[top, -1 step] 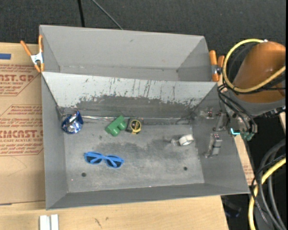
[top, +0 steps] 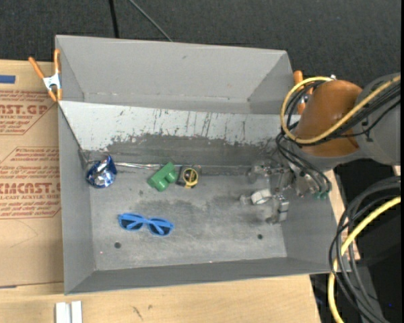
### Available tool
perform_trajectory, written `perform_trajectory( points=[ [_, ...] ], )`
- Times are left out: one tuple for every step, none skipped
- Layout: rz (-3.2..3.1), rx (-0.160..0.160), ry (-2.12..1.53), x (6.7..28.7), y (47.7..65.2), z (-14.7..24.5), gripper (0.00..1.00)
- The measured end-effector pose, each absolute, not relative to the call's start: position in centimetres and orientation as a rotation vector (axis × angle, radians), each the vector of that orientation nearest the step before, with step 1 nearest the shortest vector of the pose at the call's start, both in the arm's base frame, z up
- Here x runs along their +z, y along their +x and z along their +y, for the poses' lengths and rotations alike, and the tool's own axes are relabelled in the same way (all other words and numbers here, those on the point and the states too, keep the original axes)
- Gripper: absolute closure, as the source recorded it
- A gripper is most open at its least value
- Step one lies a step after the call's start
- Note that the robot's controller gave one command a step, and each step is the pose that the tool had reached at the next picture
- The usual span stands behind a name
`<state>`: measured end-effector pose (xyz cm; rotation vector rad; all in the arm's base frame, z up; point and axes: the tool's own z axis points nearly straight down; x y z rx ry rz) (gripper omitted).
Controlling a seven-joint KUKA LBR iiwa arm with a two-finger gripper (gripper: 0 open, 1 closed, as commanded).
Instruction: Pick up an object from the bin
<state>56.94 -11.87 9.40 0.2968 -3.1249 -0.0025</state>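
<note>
Blue sunglasses [top: 146,223] lie nearest, flat on the floor of the bin [top: 209,244] towards its left front, well apart from everything else. By my judgement they are light and stiff but thin and slippery, best pinched across the bridge or one lens frame, since the flat lie leaves little to get under. Further in and far to the right, the gripper [top: 273,204] hangs low over bare grey floor with nothing under it; whether it is spread or closed I cannot tell amid the metal and cables at the wrist. No thing is yet chosen, so every candidate sits to its left. Beyond, near the foot of the back wall, a small green block [top: 162,177] lies just beside a little round yellow-and-black thing [top: 188,176]. The block looks rigid and light, with flat sides that should take a firm squeeze, though its neighbour could be nudged or caught along with it. Farther left by the side wall is a shiny blue crumpled thing [top: 102,172], probably soft and light; the wall crowds any approach there.
</note>
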Motion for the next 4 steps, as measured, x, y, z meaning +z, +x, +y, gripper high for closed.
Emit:
perform_trajectory(
  points=[
    [-3.129, 0.0, 0.296, 9.8, 57.0, -11.9, 1.0],
    [-3.135, 0.003, 0.325, 16.7, 58.4, -11.2, 1.0],
    [-3.061, -0.001, 0.713, 15.6, 57.9, -10.0, 1.0],
    [-3.079, 0.006, 0.681, 25.1, 58.3, -9.5, 1.0]
  ],
)
